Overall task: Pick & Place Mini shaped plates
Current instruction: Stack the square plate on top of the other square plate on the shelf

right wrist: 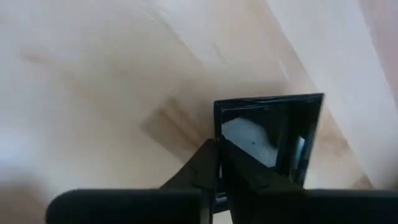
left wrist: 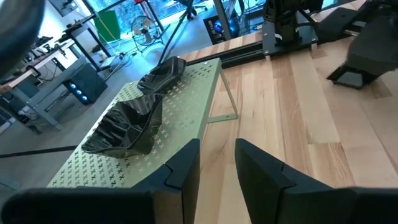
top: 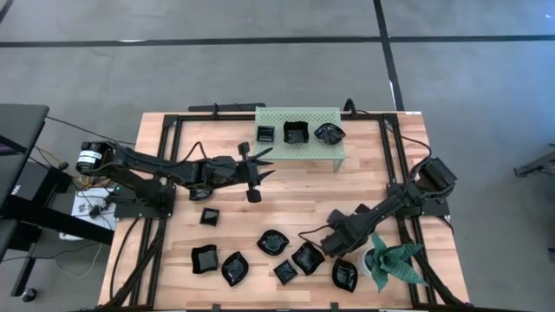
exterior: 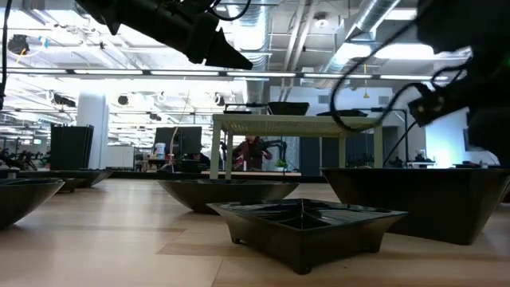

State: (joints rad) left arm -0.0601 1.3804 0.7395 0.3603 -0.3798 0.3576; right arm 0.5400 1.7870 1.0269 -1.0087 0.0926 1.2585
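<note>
Down low, the right gripper (right wrist: pixel 219 163) pinches narrow on the near rim of a square plate (right wrist: pixel 273 134).

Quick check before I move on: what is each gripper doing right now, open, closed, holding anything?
Left gripper: open, empty, in front of the green perforated shelf.
Right gripper: shut on the rim of a square black plate on the table.

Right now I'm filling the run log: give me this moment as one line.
right gripper: shut on square plate rim | left gripper: open, empty, near green shelf | shelf: three plates
</note>
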